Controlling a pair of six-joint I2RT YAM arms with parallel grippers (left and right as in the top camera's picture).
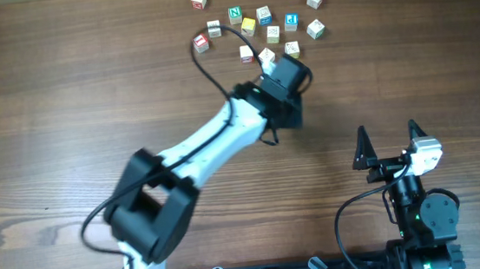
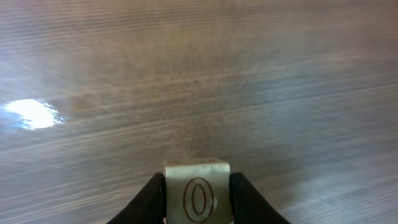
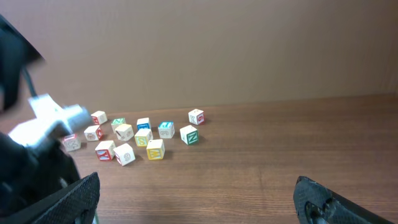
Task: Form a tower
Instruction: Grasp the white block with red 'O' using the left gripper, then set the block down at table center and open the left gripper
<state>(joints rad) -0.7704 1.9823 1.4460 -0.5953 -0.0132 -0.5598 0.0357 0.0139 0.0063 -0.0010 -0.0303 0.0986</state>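
No tower shows in any view; the wooden letter cubes (image 1: 264, 16) lie singly in a loose scatter at the far side of the table, also seen as cubes (image 3: 143, 137) in the right wrist view. My left gripper (image 1: 292, 64) reaches to the near edge of that scatter. In the left wrist view the left gripper (image 2: 197, 179) is shut on a pale cube with a brown O (image 2: 198, 198), a black finger (image 2: 151, 198) pressed to each side. My right gripper (image 1: 388, 135) rests wide open at the near right, and the right gripper (image 3: 196, 193) holds nothing.
A yellow cube (image 1: 249, 26) and a blue-lettered cube (image 1: 292, 22) lie among the scatter. The left arm (image 1: 197, 147) crosses the table's middle diagonally. A brown wall (image 3: 205, 50) backs the table's far edge.
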